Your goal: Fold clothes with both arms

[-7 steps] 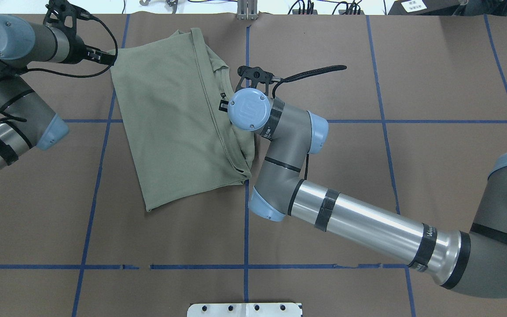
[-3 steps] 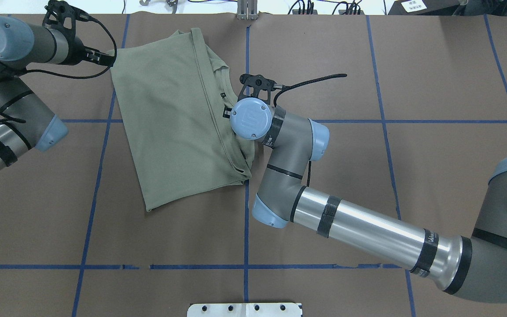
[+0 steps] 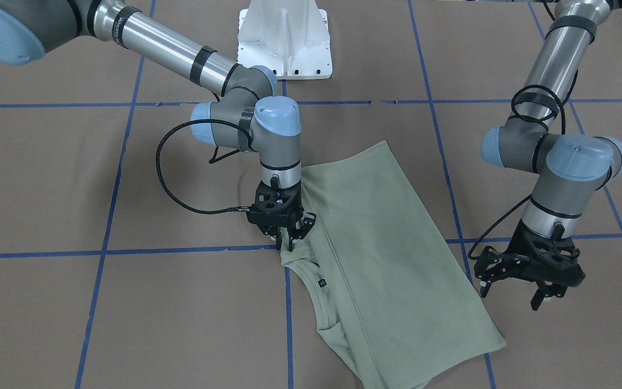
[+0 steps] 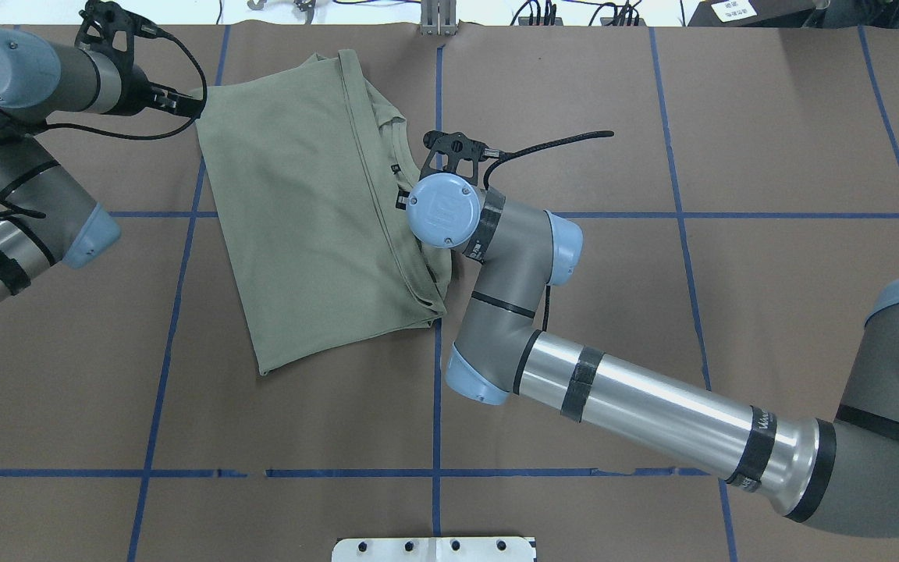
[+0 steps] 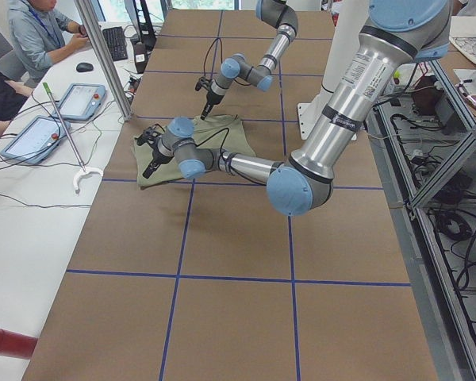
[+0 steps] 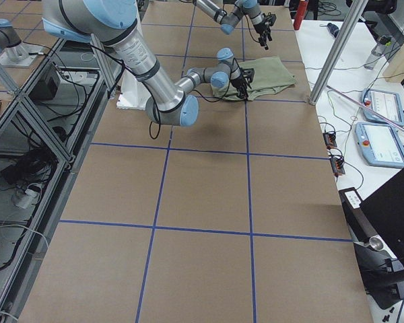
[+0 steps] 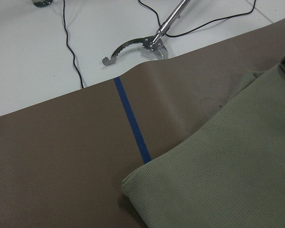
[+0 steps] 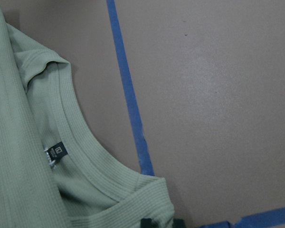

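Note:
The pale green shirt (image 3: 386, 254) lies folded on the brown table, neckline and small dark label (image 3: 322, 282) toward my right arm. My right gripper (image 3: 288, 244) points down at a slant at the neckline's edge, its fingers partly open and closing on the ribbed collar (image 8: 133, 190). In the overhead view the wrist hides those fingers. My left gripper (image 3: 511, 290) hangs open just beside the shirt's opposite long edge, near its far corner (image 4: 204, 97), touching nothing. The left wrist view shows only that corner of the cloth (image 7: 218, 180).
Blue tape lines (image 4: 435, 390) grid the brown table cover. The white pedestal base (image 3: 284, 40) stands at the robot's side. Beyond the far edge lie a metal grabber tool (image 7: 142, 45), cables and tablets (image 5: 79, 99), with people seated there (image 5: 32, 32). A metal post (image 5: 103, 55) rises at that edge.
My right wrist sank a little at the neckline and is still moving slowly. The left arm and the shirt stayed almost still.

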{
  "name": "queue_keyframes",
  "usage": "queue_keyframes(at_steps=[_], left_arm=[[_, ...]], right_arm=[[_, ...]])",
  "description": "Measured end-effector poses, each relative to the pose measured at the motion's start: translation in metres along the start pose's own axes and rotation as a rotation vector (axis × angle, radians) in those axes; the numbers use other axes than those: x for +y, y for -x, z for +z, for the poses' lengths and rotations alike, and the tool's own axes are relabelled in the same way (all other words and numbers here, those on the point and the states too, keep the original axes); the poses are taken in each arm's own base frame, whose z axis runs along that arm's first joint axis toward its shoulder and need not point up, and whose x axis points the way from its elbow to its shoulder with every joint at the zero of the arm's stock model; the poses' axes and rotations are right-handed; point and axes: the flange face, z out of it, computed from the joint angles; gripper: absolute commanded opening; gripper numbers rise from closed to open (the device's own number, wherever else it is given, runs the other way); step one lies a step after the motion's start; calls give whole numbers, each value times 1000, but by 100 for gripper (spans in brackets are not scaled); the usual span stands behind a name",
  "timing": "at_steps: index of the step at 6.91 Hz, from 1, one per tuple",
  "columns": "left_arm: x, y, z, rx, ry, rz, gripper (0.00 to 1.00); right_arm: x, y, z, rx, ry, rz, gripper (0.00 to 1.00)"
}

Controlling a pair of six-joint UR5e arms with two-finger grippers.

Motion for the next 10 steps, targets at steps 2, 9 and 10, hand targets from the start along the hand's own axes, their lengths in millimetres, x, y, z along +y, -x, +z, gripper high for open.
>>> queue_keyframes(at_steps=[2,9,10], left_arm=[[0,-1,0,1,-1,1,100],[1,-1,0,2,0,1,100],[0,-1,-1,3,-1,2,100]], right_arm=[[-2,0,-16,-15,2,4,0],[81,-177,-107,-15,14,-67,100],[83,-178,-107,-14,17,-72,100]])
